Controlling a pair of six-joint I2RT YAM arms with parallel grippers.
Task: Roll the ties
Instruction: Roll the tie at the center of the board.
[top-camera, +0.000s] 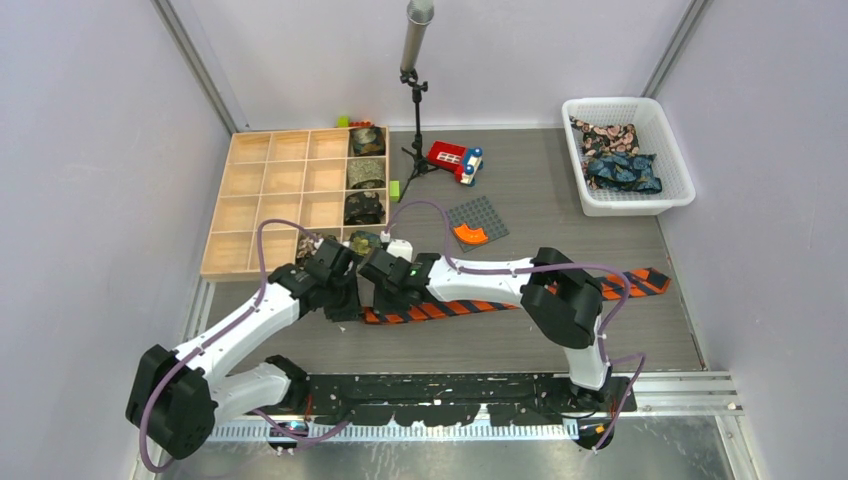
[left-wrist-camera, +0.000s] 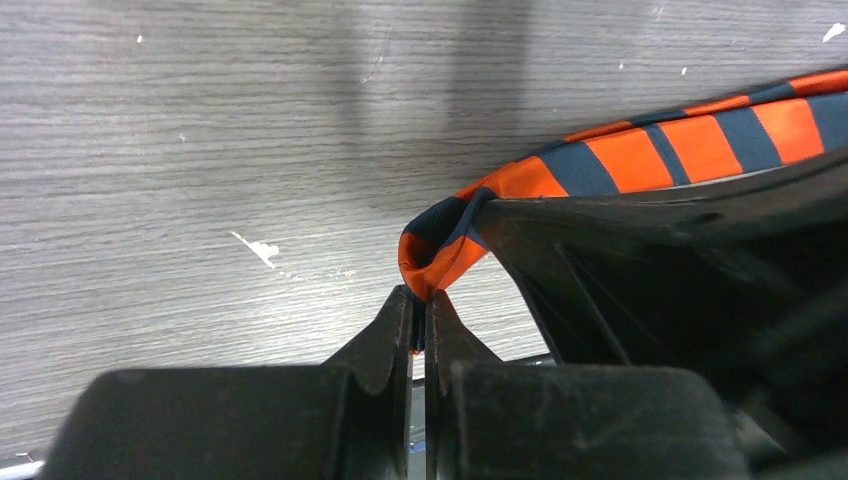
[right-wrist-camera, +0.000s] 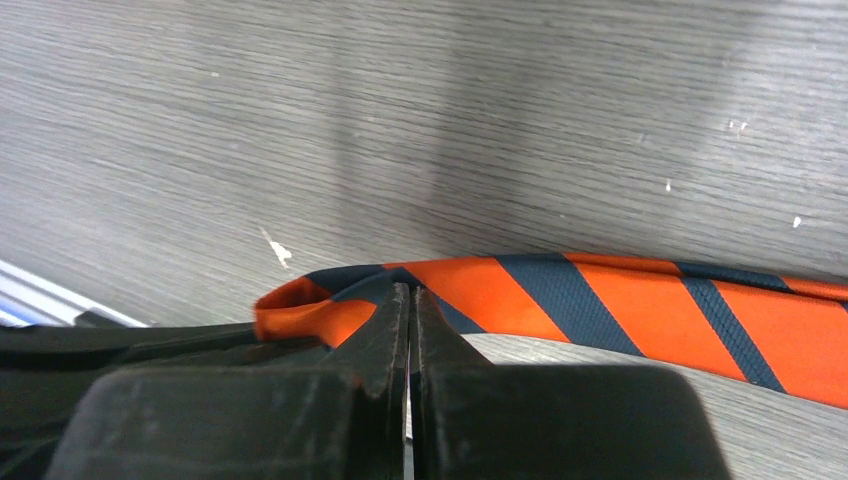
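Note:
The orange-and-dark striped tie (top-camera: 470, 306) lies flat across the table, its wide end to the right. Both grippers meet at its narrow left end. My left gripper (top-camera: 346, 304) is shut on the folded tip of the tie (left-wrist-camera: 640, 155); its jaws (left-wrist-camera: 420, 305) pinch the fabric loop. My right gripper (top-camera: 378, 288) is shut on the tie (right-wrist-camera: 620, 300) right beside that, its jaws (right-wrist-camera: 410, 298) closed on the edge of the tie. Rolled dark ties (top-camera: 366, 173) sit in the tray's right column. More dark patterned ties (top-camera: 622, 170) lie in the basket.
A wooden compartment tray (top-camera: 270, 205) stands at the left rear. A white basket (top-camera: 665, 195) stands at the right rear. A red toy car (top-camera: 455, 160), a grey studded plate (top-camera: 482, 214) with an orange piece and a microphone stand (top-camera: 415, 100) are behind the grippers.

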